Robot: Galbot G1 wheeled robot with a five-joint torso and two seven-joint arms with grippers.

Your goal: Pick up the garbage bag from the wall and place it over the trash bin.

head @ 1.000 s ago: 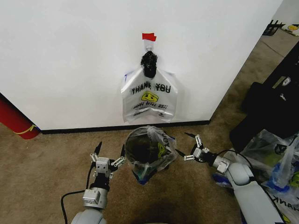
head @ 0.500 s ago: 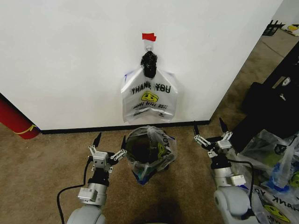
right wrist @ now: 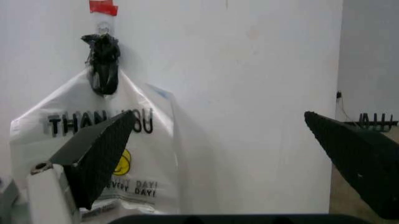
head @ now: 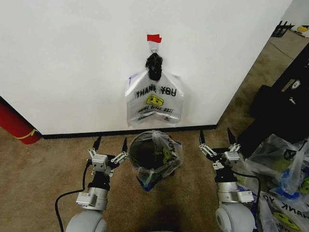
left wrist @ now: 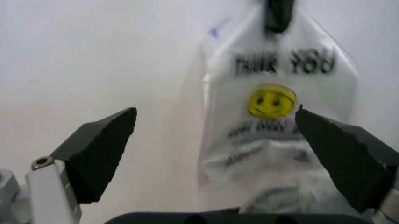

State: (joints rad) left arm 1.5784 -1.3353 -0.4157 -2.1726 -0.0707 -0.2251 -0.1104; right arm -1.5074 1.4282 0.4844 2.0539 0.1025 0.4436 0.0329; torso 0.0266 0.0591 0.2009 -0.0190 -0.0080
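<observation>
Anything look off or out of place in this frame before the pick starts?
One oddity: the trash bin already wears a crumpled plastic liner, sagging unevenly over its rim, while the garbage bag hangs on the wall. The left gripper and right gripper flank the bin, open and empty.

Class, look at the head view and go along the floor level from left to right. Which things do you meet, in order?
Large red cylinder → left gripper, open → trash bin with a bag already lining it → right gripper, open → heap of plastic bags at the right edge.
</observation>
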